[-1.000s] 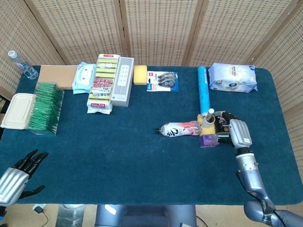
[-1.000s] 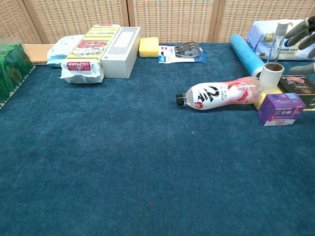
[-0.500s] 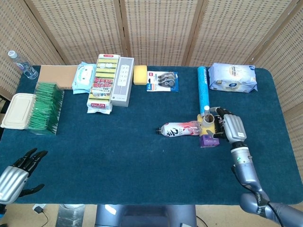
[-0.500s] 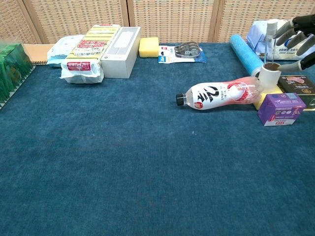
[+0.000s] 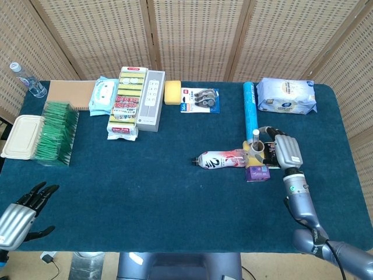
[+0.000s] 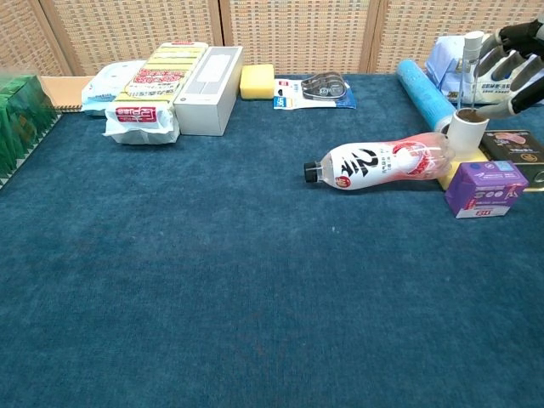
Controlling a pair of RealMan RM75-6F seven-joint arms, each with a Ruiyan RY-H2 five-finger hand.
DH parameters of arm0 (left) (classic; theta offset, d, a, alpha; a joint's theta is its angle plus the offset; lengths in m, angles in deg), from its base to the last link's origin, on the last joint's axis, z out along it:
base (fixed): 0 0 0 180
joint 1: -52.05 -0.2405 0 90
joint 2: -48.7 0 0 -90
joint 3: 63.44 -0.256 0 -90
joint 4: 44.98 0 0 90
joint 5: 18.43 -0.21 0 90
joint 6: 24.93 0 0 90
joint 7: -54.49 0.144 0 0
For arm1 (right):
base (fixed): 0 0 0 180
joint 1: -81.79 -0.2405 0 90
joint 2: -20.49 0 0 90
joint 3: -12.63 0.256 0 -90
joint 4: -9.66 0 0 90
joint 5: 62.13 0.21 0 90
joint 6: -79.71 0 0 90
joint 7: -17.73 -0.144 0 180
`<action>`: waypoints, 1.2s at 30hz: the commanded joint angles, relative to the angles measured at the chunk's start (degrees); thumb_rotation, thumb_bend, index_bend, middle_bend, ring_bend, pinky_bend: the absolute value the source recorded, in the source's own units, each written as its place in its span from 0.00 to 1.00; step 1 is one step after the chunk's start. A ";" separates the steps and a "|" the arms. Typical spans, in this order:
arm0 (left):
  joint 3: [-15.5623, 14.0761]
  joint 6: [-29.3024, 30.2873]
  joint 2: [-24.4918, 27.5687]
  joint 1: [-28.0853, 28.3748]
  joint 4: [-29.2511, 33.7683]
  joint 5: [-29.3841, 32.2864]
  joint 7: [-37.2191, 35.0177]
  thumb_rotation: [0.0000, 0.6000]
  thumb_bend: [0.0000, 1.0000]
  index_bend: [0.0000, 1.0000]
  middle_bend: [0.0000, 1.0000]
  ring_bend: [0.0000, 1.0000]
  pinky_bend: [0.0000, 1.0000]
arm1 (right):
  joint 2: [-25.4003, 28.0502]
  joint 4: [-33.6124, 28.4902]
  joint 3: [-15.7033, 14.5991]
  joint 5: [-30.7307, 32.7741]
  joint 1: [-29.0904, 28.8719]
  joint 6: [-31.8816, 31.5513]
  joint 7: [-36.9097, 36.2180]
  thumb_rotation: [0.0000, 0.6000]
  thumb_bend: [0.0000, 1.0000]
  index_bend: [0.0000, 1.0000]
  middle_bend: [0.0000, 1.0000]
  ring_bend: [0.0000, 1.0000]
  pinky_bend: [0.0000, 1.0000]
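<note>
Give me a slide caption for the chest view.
Right hand open by a slim clear tube standing in a white cup, beside a lying drink bottle.

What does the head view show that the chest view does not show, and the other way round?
Only the head view shows the left hand, open at the table's near-left corner, the white lidded box and the small clear bottle. The chest view alone shows the purple box's printed front. Both show the right hand open by a slim clear tube beside the lying drink bottle.

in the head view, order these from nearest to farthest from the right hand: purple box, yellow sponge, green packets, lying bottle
From the right hand:
1. purple box, just beside it
2. lying bottle, mid-table
3. yellow sponge, far edge
4. green packets, far left
</note>
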 commanded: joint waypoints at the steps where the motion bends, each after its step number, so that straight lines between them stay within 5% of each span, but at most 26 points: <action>1: 0.05 -0.10 0.01 0.02 0.09 0.14 0.07 1.00 0.11 0.00 0.16 0.08 0.30 | -0.21 0.38 -0.08 0.20 -0.27 0.18 0.12 1.00 0.24 0.25 0.33 0.32 0.35; 36: -0.23 0.05 0.24 0.12 0.19 -0.45 -0.08 1.00 0.11 0.00 0.16 0.08 0.30 | -3.68 4.33 -0.88 3.17 -2.48 -0.08 4.00 1.00 0.25 0.41 0.43 0.43 0.46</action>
